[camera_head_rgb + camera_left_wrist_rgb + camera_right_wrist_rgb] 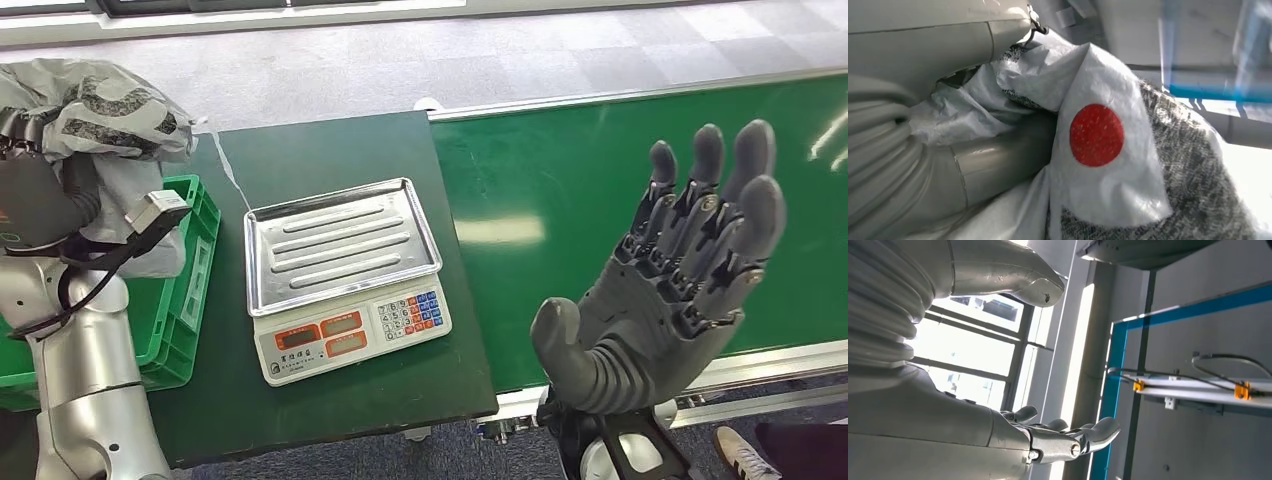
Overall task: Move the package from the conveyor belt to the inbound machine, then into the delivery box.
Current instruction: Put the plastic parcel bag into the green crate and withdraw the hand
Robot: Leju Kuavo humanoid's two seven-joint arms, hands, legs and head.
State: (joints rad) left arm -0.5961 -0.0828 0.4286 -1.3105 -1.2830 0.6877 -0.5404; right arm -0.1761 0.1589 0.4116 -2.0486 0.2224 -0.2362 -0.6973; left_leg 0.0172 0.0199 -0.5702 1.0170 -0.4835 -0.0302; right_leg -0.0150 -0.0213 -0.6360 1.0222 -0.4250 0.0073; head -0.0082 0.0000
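Note:
A crumpled grey and white plastic package (pixel 105 105) is held up at the far left by my left hand (pixel 40 195), above the green crate (pixel 190 290). In the left wrist view the package (pixel 1128 165) shows a red dot and presses against my thumb and palm (pixel 913 165). The scale with a steel tray (pixel 340 245) sits on the dark table, nothing on it. My right hand (pixel 670 290) is raised over the green conveyor belt (pixel 560 200), palm up, fingers spread, holding nothing; the right wrist view shows the right hand (pixel 948 415) against a window.
The dark table (pixel 330 150) carries the scale and the crate at its left edge. The conveyor's metal rail (pixel 760 365) runs along the near side. A person's shoe (pixel 745 455) stands on the floor at the lower right.

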